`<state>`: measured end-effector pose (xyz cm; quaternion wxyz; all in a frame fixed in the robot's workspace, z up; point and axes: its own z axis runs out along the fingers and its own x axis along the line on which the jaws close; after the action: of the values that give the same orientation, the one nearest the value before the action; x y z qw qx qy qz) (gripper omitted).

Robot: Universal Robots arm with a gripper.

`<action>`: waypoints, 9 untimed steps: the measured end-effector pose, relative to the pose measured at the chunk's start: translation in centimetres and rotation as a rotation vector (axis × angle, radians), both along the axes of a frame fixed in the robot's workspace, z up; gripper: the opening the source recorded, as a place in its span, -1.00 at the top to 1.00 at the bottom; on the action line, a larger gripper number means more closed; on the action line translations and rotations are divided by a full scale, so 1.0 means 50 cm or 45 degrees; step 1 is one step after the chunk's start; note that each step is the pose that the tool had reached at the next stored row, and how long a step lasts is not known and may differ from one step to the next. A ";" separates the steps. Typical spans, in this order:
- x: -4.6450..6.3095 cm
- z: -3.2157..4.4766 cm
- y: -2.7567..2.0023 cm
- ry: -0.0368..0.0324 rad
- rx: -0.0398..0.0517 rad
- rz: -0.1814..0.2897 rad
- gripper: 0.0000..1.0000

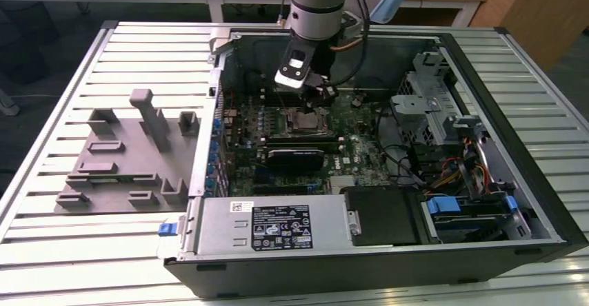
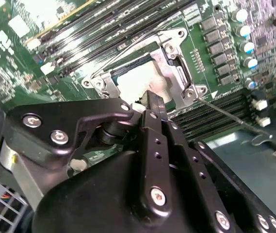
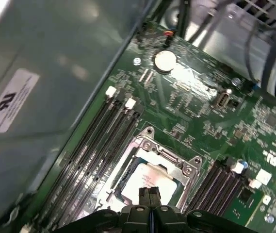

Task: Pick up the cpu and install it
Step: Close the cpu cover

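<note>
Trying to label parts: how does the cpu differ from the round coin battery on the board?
The cpu is square; the battery is round. The cpu lies inside a metal socket frame; the battery sits out on the open board. The gripper, jaws shut, is right at the cpu, while the battery is well clear of it. Both are pale, silvery and lie flat on the green board.

The cpu [image 3: 150,178] is pale silver, motherboard [image 3: 191,111] green, fingers [image 3: 143,195] black.
</note>
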<state>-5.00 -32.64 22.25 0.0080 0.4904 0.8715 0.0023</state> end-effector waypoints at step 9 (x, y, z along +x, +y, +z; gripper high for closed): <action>0.000 -0.001 0.0000 0.0001 0.000 0.217 0.79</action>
<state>-5.00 -32.64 22.20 0.0078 0.4145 0.9100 0.0029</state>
